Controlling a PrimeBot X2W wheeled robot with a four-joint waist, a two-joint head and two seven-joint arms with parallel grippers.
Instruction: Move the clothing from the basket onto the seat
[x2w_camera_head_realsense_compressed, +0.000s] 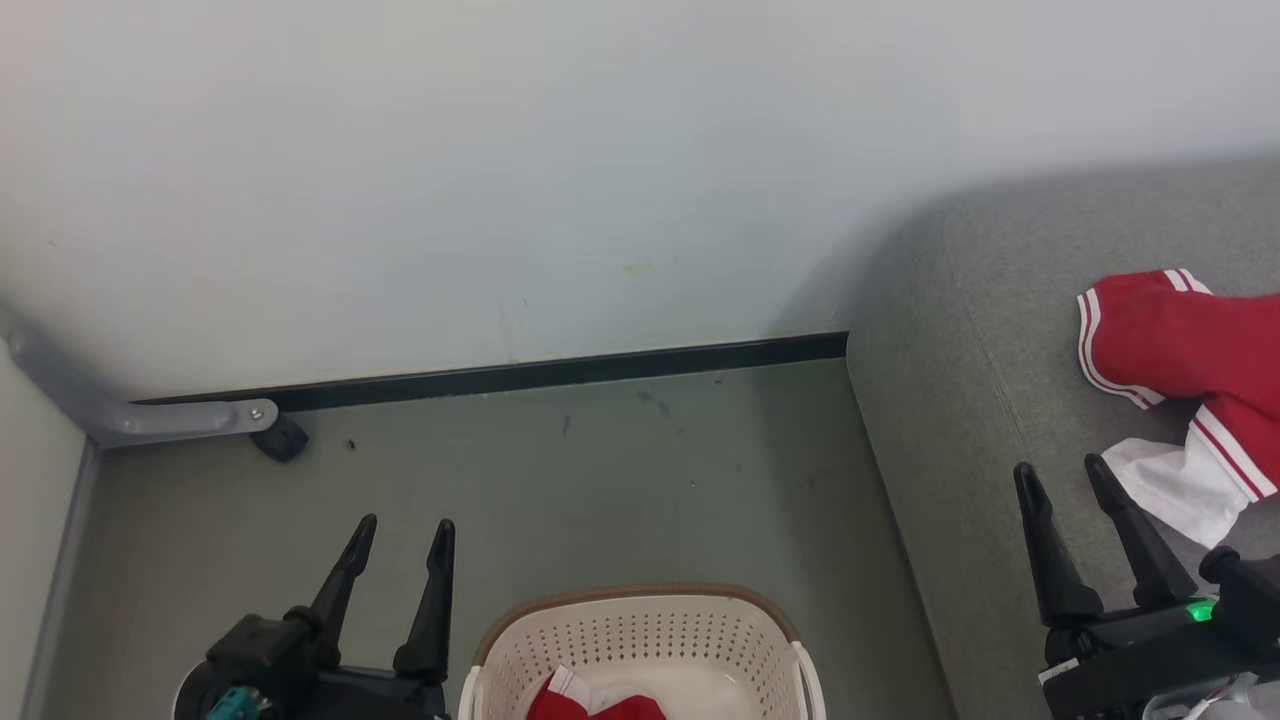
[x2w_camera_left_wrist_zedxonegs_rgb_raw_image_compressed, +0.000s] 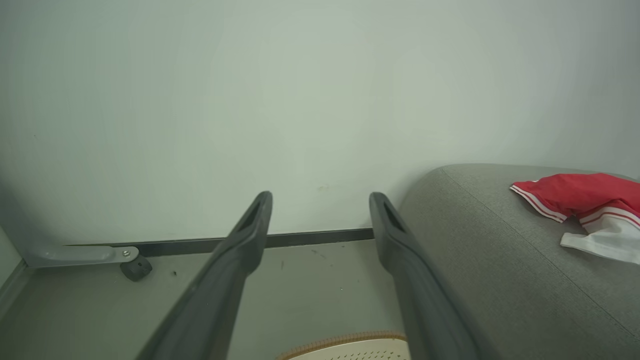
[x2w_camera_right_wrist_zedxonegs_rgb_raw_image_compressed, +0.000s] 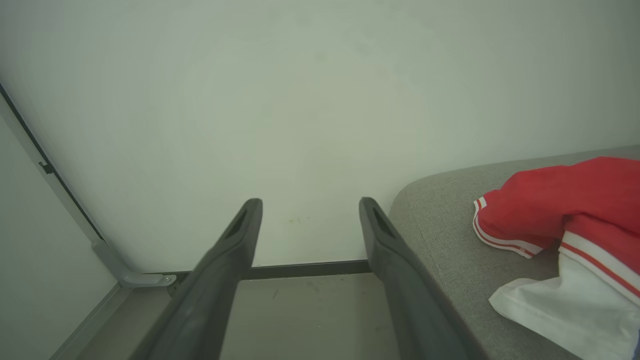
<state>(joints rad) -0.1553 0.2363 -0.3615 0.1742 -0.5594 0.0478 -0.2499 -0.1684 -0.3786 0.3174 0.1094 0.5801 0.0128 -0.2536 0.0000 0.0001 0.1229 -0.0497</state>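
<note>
The basket (x2w_camera_head_realsense_compressed: 640, 640) is cut off at the bottom edge, and the red garment (x2w_camera_head_realsense_compressed: 598, 708) inside it is only partly visible. The left jaws, spread and empty, stand just left of the basket. The right jaws, spread and empty, hover over the seat (x2w_camera_head_realsense_compressed: 960, 430). The red-and-white clothing (x2w_camera_head_realsense_compressed: 1170, 345) lies just beyond them, cropped at the right.

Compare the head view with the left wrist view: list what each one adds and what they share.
Head view adds: the inside of the basket with red clothing in it, and the open right tool. Left wrist view adds: the hollow slots near the fingertips of the left tool. Shared: the seat with red and white clothing lying on it, the basket's brown rim, the open left tool, and the grey bracket.
</note>
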